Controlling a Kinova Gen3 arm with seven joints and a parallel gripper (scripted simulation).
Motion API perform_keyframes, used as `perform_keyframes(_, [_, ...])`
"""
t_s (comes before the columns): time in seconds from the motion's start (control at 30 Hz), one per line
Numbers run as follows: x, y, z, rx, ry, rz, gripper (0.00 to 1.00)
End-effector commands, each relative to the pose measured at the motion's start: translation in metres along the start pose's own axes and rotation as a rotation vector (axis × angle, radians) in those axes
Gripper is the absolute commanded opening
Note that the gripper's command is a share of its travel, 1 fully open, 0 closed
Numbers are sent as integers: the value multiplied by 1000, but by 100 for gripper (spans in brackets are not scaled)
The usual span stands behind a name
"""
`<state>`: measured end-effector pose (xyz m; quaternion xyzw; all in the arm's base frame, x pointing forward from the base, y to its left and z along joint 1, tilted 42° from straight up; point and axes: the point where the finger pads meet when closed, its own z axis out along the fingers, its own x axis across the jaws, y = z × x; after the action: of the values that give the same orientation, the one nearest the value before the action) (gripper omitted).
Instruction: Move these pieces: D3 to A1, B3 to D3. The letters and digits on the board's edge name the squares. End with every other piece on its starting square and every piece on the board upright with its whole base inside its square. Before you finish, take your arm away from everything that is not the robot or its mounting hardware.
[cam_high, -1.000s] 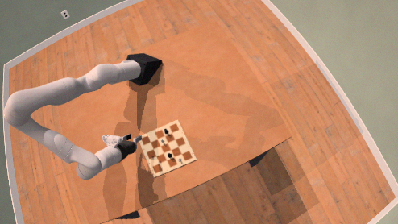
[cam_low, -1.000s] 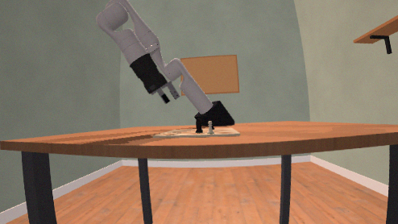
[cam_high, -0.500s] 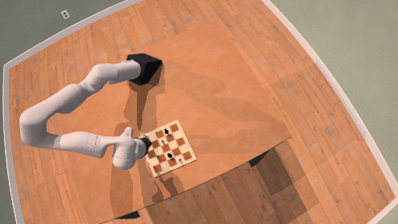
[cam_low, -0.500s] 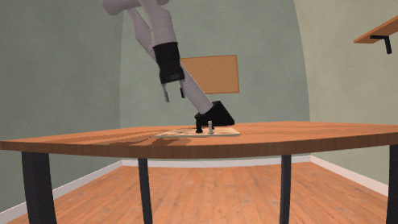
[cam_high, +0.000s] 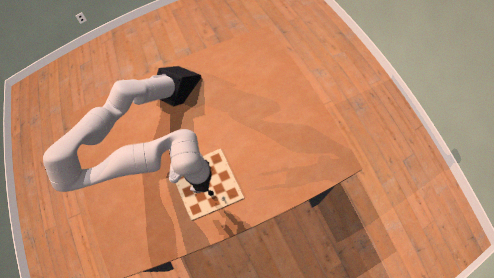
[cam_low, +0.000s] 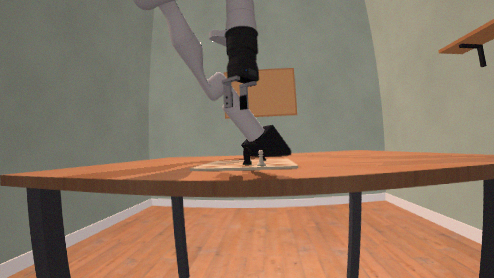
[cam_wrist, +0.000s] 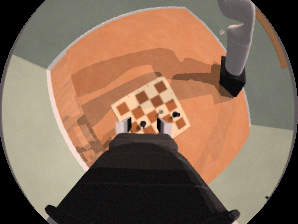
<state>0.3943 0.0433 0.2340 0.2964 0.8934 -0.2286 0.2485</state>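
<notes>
Tool spread, pinching nothing | black piece upright below it, probably a piece to move | pale piece near that: off-centre descent could topple either | square labels unreadable

A wooden table stands on dark legs over a plank floor. Pale skirting runs along the foot of green walls. A brown board hangs on the back wall, a shelf with a black bracket at the right, and a small outlet sits on one wall.
</notes>
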Motion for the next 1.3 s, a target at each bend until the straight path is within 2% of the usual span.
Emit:
perform_keyframes(0.0, [3, 19, -8, -23, -36, -85, 100])
perform_keyframes(0.2, [6, 24, -13, -32, -48, -116, 100])
perform_keyframes(1.27, [6, 24, -13, -32, -48, -117, 100])
